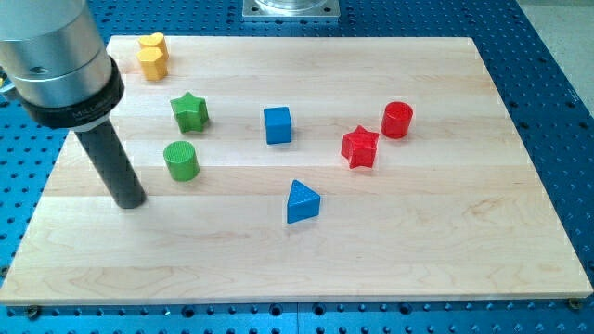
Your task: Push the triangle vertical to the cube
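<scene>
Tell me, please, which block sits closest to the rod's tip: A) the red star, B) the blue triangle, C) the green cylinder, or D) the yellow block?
C: my tip rests just to the view's left of the green cylinder, apart from it; the others lie farther off.

One view — high, angled down over the whole wooden board (418,250).

Counter (418,241): blue triangle (302,202) at centre, blue cube (277,125) above it. Red star (360,147), red cylinder (397,120) to the right. Green star (189,112) above green cylinder (181,160), left; yellow block (152,56) top left. My tip (131,202) lower left.
</scene>
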